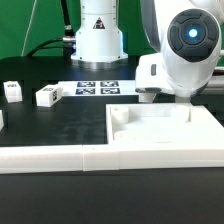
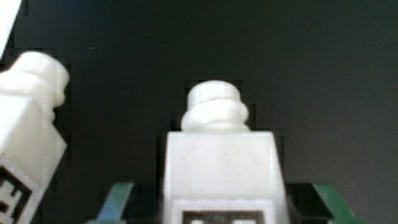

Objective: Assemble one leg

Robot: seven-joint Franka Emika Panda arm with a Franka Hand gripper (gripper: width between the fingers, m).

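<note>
- Leg (image 2: 217,160) fills the wrist view, closest to the lens: a white block with a rounded peg (image 2: 217,105) at its far end and a strip of tag at its near end.
- Gripper (image 2: 219,205) is closed on the leg, with teal fingers (image 2: 125,203) against both flanks. It holds nothing else.
- Second leg (image 2: 32,110) lies alongside, clear of the held one, with black table (image 2: 311,70) between them. Its tag is partly in frame.
- Exterior view: arm (image 1: 185,50) is in the upper right of the frame, its wrist low near the far rim of the tray (image 1: 160,135). The fingertips and held leg are hidden there.
- Strip (image 1: 60,158) runs across the lower frame, in front of the tray.
- Marker board (image 1: 97,88) lies flat at mid-frame.
- Outer leg (image 1: 12,91) and inner leg (image 1: 48,95) sit at the exterior view's left, apart from each other.
</note>
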